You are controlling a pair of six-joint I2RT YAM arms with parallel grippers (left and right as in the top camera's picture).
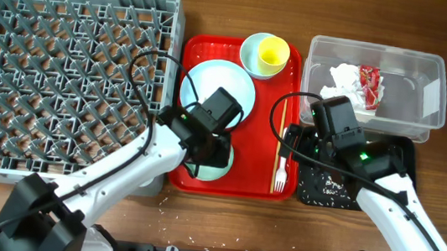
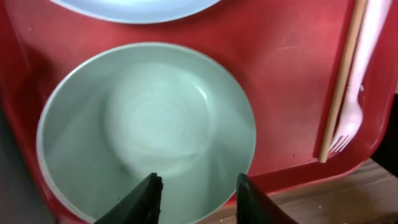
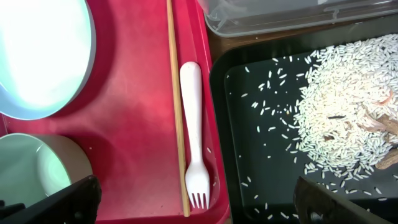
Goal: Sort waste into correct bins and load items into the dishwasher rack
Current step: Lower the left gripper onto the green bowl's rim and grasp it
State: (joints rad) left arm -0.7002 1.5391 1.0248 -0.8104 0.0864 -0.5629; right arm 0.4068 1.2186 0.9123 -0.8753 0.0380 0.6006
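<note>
My left gripper (image 1: 208,151) (image 2: 198,196) is open just above an empty mint bowl (image 2: 146,124) (image 1: 211,171) at the red tray's near edge, one finger over the bowl and one past its rim. The mint plate (image 1: 209,83) lies behind it. A second bowl (image 1: 250,58) holds the yellow cup (image 1: 273,55). My right gripper (image 1: 301,150) (image 3: 199,205) is open wide and empty above the white fork (image 3: 193,124) and chopsticks (image 3: 176,93). The black tray (image 3: 249,124) holds rice (image 3: 342,118) with beige scraps (image 3: 379,118). The clear tub (image 1: 414,80) holds tissue (image 1: 343,78) and the red wrapper (image 1: 371,83).
The large grey dishwasher rack (image 1: 70,66) stands empty at the left, right next to the red tray (image 1: 206,52). A few rice grains lie on the wooden table by the front edge. The black tray sits tight against the red tray's right side.
</note>
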